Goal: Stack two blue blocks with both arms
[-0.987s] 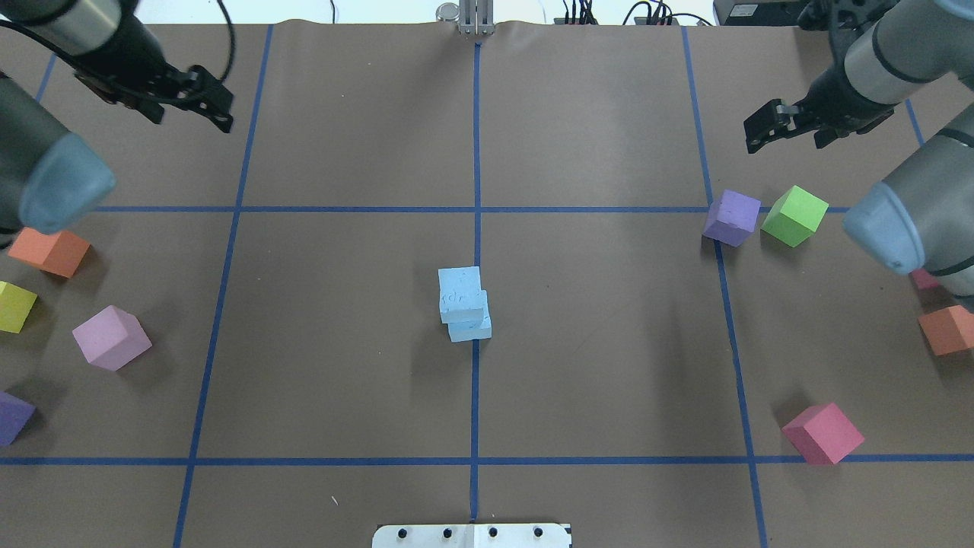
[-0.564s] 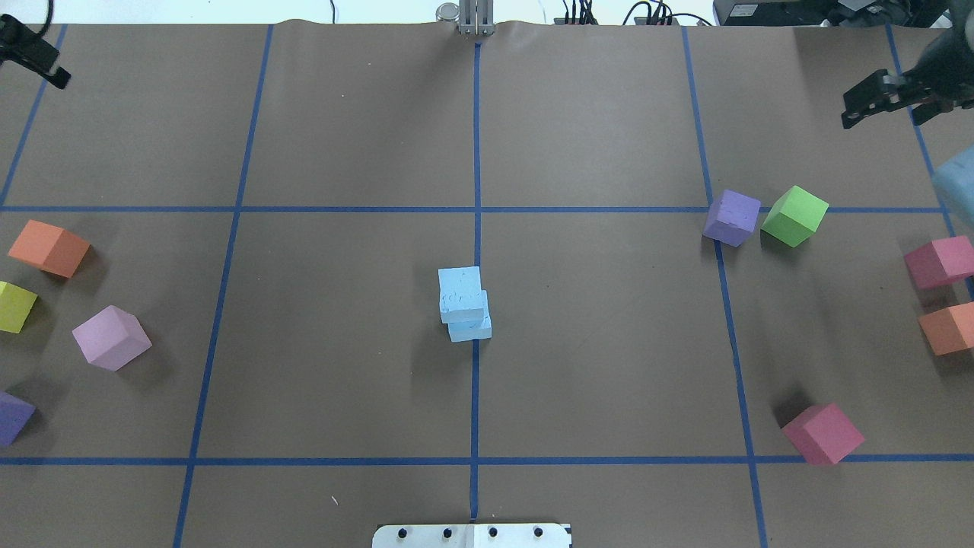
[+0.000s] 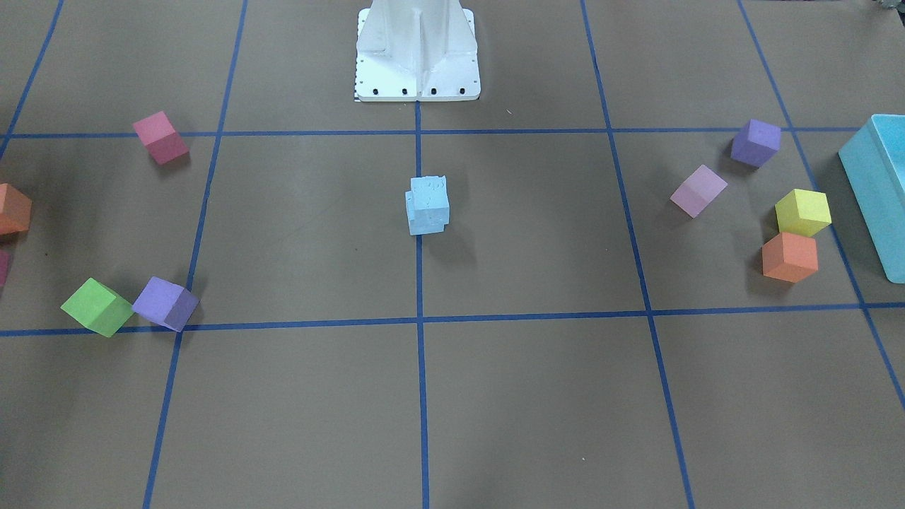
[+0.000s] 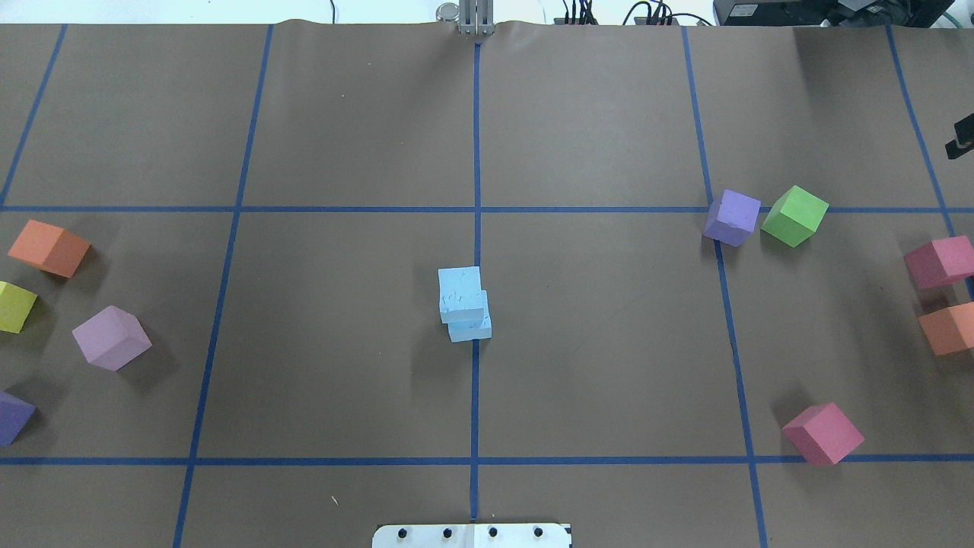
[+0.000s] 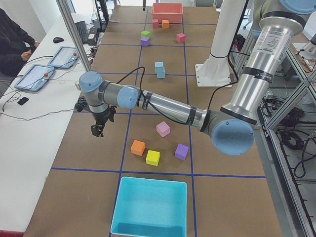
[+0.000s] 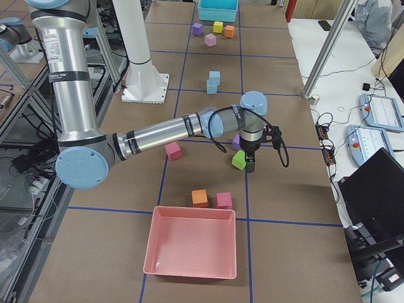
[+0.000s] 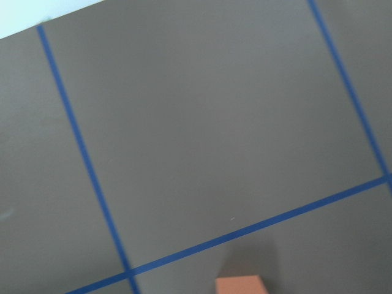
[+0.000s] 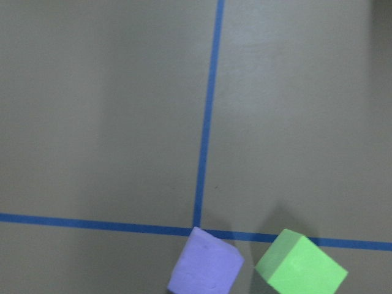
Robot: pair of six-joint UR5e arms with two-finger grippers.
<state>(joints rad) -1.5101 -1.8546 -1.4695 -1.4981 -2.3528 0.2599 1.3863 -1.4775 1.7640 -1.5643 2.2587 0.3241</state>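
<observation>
Cubes are stacked: upper pale sky-blue foam cube (image 4: 460, 293) sits skewed on lower pale sky-blue foam cube (image 4: 472, 331), on the brown desk (image 4: 609, 342) straight out from the white pedestal (image 3: 417, 49). Left tool (image 5: 97, 129) and right tool (image 6: 250, 165) hang far out either side of it; spread or pressed together, I cannot tell.

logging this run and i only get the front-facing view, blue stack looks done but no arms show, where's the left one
observer: the left arm is stretched toward the operators' side of the table. The left gripper points down near that edge, far from the blue blocks.
operator: and the right one
observer: the right arm reaches the same way at the other end, with the right gripper pointing down. Its wrist view looks down on the green cube and purple cube.
</observation>
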